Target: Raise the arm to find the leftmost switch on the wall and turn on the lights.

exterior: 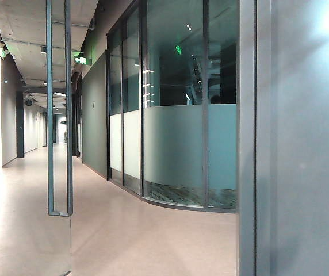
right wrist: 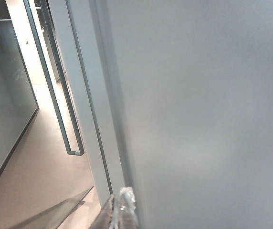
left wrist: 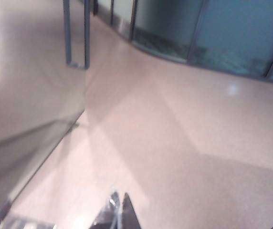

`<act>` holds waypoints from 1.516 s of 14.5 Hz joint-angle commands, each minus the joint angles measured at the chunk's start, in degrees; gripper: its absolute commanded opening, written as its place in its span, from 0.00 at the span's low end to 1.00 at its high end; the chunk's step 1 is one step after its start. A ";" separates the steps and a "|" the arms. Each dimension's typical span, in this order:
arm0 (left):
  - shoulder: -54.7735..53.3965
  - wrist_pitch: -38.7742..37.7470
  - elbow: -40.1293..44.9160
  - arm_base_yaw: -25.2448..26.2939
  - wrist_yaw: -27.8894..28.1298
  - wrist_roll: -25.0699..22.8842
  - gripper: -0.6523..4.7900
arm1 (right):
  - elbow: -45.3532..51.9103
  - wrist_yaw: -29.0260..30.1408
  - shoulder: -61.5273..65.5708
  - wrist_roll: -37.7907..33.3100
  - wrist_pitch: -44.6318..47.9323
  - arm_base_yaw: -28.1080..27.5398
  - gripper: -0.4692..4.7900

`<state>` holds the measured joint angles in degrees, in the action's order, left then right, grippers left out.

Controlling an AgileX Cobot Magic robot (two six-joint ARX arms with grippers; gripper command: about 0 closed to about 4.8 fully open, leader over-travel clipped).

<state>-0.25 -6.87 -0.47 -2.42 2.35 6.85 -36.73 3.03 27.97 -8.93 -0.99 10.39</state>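
Observation:
No switch shows in any view. The grey wall (exterior: pixel 308 144) fills the right of the exterior view, and neither arm appears there. In the right wrist view my right gripper (right wrist: pixel 120 204) is shut with nothing held, its pale wrapped tips close beside the plain grey wall (right wrist: pixel 198 95). In the left wrist view my left gripper (left wrist: pixel 120 202) is shut and empty, pointing nearly level over the beige floor (left wrist: pixel 174 124).
A glass door with a long grey bar handle (exterior: pixel 60 115) stands at the left, also seen as the handle (left wrist: pixel 77 33) and the handle (right wrist: pixel 65 119). A curved frosted glass partition (exterior: pixel 176 144) bounds the corridor. A door frame post (exterior: pixel 246 138) edges the wall.

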 commanded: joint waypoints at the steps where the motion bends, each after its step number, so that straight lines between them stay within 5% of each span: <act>1: 0.02 4.63 -0.04 0.02 -2.71 -3.48 0.11 | -0.15 0.11 -0.11 0.17 0.74 0.07 0.09; 22: 0.02 4.33 -0.04 0.02 -2.58 -3.43 0.11 | -0.15 -1.03 -2.08 2.64 -1.88 -0.33 0.09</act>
<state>-0.25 -3.03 -0.47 -2.42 -0.01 3.66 -36.73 3.01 27.42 -8.80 -1.26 10.39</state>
